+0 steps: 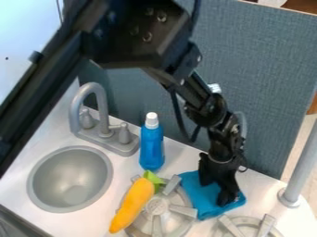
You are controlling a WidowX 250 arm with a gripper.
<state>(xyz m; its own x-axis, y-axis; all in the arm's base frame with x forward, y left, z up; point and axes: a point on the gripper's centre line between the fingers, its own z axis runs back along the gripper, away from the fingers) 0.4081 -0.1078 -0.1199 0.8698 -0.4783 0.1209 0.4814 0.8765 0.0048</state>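
The black gripper (218, 184) hangs down at the right of centre, low over a blue cloth (199, 198). It overlaps the cloth's right part, and whether it holds any of the fabric cannot be made out. The cloth lies on the counter beside a grey burner and reaches its right edge. To the left, a yellow-orange toy vegetable with a green top (135, 203) lies slanted across the left side of that burner (162, 209). A blue bottle with a white cap (151, 144) stands upright behind the vegetable.
At the left are a round grey sink (69, 179) and its faucet (99, 111). A second burner (248, 226) is at the bottom right, near a grey post (300, 166). A blue-grey panel (266, 69) rises behind the counter.
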